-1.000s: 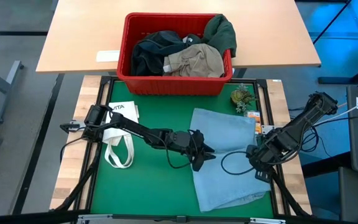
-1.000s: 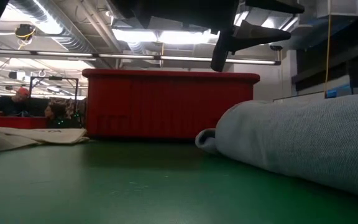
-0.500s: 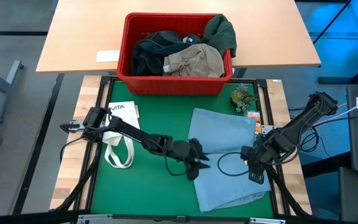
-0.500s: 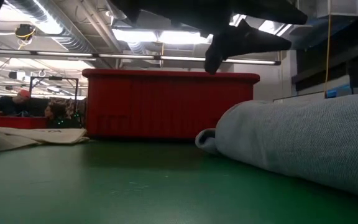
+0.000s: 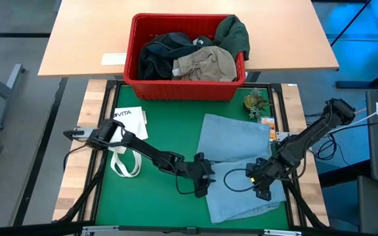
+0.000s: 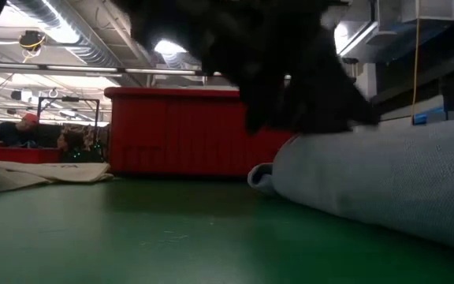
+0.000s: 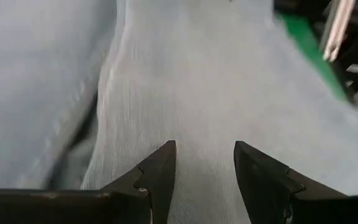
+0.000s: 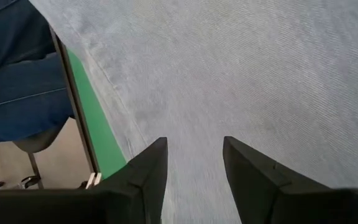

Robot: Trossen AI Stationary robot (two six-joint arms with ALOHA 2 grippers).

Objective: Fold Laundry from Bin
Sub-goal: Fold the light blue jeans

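We have the light blue jeans [image 5: 238, 164] spread half-folded on the green mat of the bench [image 5: 143, 196], while the remaining laundry [image 5: 192, 56] sits heaped in the red bin [image 5: 182, 88] at the far side. Our left gripper [image 5: 201, 185] hangs at the jeans' left edge and our right gripper [image 5: 260, 187] over their right side, both with jaws apart and empty above the denim. We judge that closing too shallow would pinch only the top layer, dragging the fold askew.
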